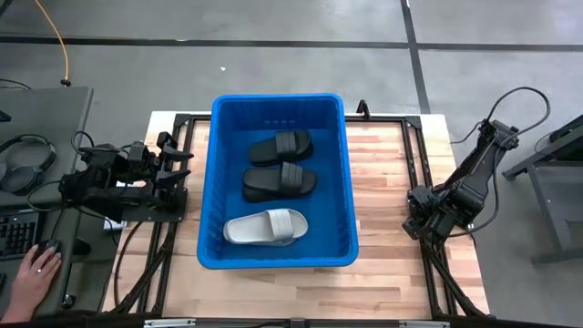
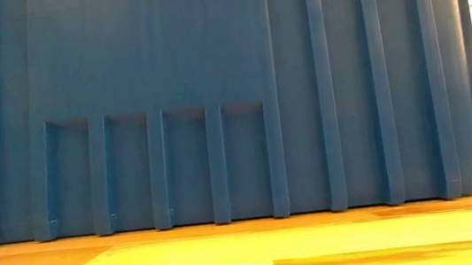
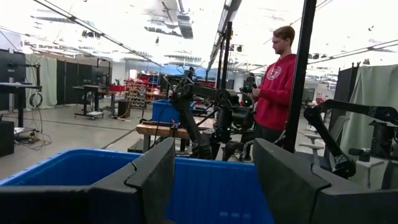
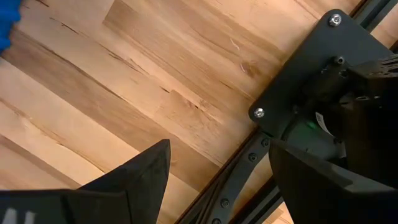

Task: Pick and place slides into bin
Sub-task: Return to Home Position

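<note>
Bin (image 1: 208,182) holding 3 slides (image 1: 266,226), between left tool (image 3: 213,142) and right tool (image 4: 219,143)

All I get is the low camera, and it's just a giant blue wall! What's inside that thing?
Observer: That wall is the side of the bin. From above I can see three slides lying inside it: a black slide, a second black slide next to it, and a light grey slide.
Operator: Cool! So where are the robot's arms? I can't see them at all.
Observer: Both are outside the bin. The left arm sits folded at the table's left edge and the right arm at its right edge. Each wrist view shows that arm's jaws open, holding nothing.
</note>
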